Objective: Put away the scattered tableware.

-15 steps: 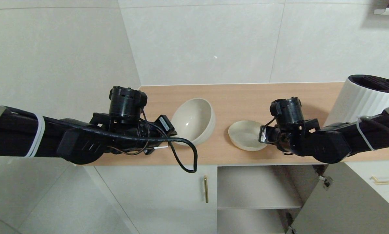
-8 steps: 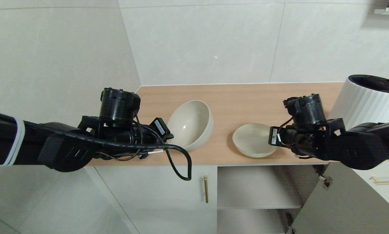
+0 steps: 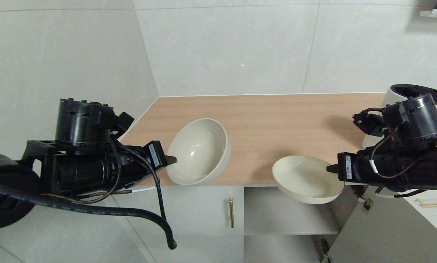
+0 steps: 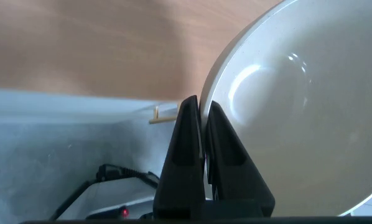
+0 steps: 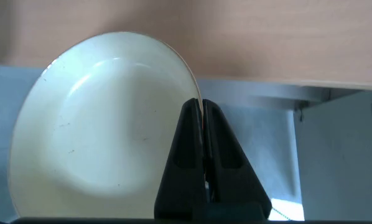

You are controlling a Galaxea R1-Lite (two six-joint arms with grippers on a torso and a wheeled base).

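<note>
You had two grippers at work, each holding one piece of tableware. Your left gripper (image 3: 173,159) had its fingers pinched tight on the rim of the deep bowl (image 3: 198,151), one finger inside the wall and one outside, as the left wrist view showed it (image 4: 201,107). That bowl was tilted, its mouth turned up and toward the head camera, and it showed across the front edge of the countertop (image 3: 269,117) near the counter's left end

Your right gripper (image 3: 329,168) was clamped the same way on the rim of the shallow bowl (image 3: 306,179), the two fingers closed with the thin edge between them (image 5: 201,107). This bowl was close to level, mouth up, and it hung off the counter, out past the front edge and in front of the open cabinet (image 3: 277,212). So you had two bowls in all, one per gripper, well apart from each other

Below them the cabinet had one door (image 3: 379,226) swung open on the right and one shelf board inside. You could count two brass handles: one upright handle (image 3: 231,212) on the closed door to the left, one level handle (image 3: 434,202) at the far right

Farther back, one white ribbed container (image 3: 415,90) stood upright at the countertop's right end, behind your right arm. Pale wall tiles (image 3: 233,47) closed the corner behind and to the left
</note>
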